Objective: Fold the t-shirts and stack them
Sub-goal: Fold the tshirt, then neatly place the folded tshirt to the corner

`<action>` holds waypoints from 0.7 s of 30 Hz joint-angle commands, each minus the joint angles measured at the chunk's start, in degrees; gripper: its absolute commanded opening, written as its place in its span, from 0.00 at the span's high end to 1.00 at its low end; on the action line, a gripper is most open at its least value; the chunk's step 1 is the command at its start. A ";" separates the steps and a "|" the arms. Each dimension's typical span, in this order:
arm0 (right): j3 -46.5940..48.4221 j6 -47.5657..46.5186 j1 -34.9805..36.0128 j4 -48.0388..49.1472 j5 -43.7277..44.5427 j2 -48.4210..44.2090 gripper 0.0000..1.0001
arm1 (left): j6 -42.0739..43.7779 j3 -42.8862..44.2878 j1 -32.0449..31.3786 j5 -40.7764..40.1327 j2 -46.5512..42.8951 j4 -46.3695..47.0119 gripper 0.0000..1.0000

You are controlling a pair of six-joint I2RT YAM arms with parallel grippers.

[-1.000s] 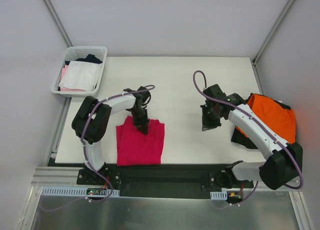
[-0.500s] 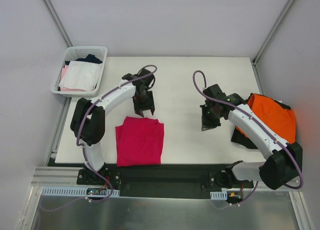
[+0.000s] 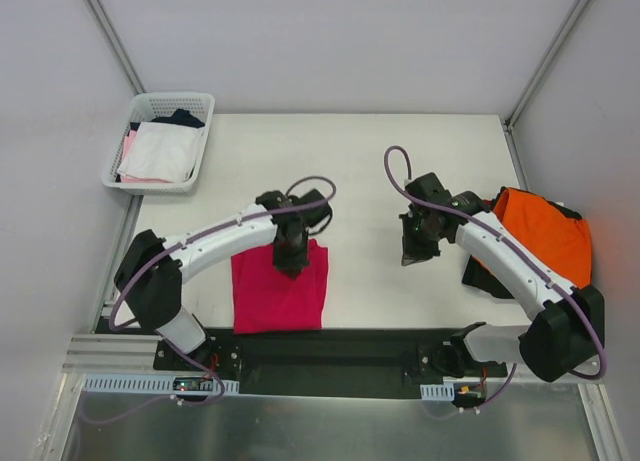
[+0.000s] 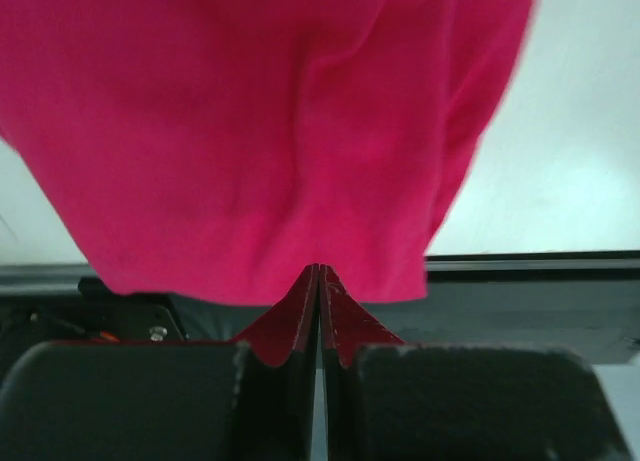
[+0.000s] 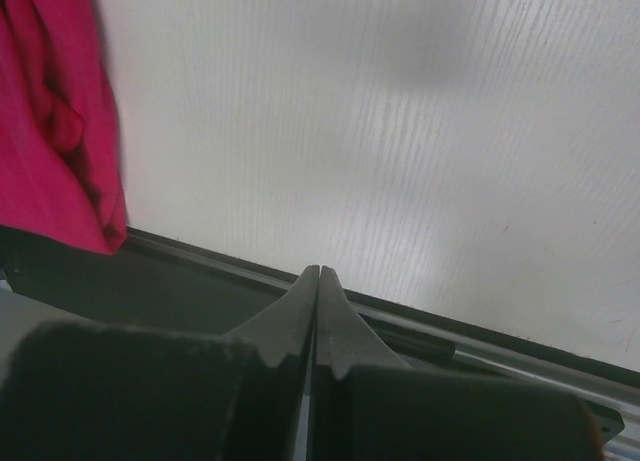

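Note:
The crimson-magenta t-shirt (image 3: 279, 293) lies folded into a rectangle at the table's near edge, left of centre. My left gripper (image 3: 290, 257) is shut with nothing between its jaws and hovers over the shirt's far right part. In the left wrist view the shirt (image 4: 260, 131) fills the frame beyond the closed left gripper (image 4: 320, 271). The orange t-shirt (image 3: 547, 235) lies bunched at the right edge, with the black t-shirt (image 3: 481, 275) partly under it. My right gripper (image 3: 411, 251) is shut and empty over bare table; its wrist view shows the right gripper (image 5: 318, 271) and the crimson shirt (image 5: 50, 131) at left.
A white mesh basket (image 3: 143, 105) with white, pink and dark garments stands at the table's far left corner. A black rail (image 3: 340, 346) runs along the near table edge. The white tabletop (image 3: 370, 161) lies between the arms.
My left gripper left the crimson shirt's far edge, swung toward the far side of the table, then came back over the shirt. The right arm has barely moved.

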 commanded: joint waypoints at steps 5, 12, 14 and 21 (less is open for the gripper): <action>-2.58 1.14 1.61 1.53 -1.44 -2.26 0.99 | -18.02 -12.07 -10.53 -19.33 -7.04 -1.64 1.00; -1.62 0.17 2.49 -1.45 1.28 -3.13 0.99 | -17.42 -11.03 -10.89 -20.84 0.94 3.11 1.00; -1.53 -0.44 2.58 -2.60 2.25 -3.66 0.99 | -16.01 -9.71 -11.33 -19.87 4.19 5.39 1.00; -1.79 -1.23 2.49 -4.01 3.57 -4.72 0.99 | -15.30 -10.23 -11.85 -14.78 8.60 11.73 1.00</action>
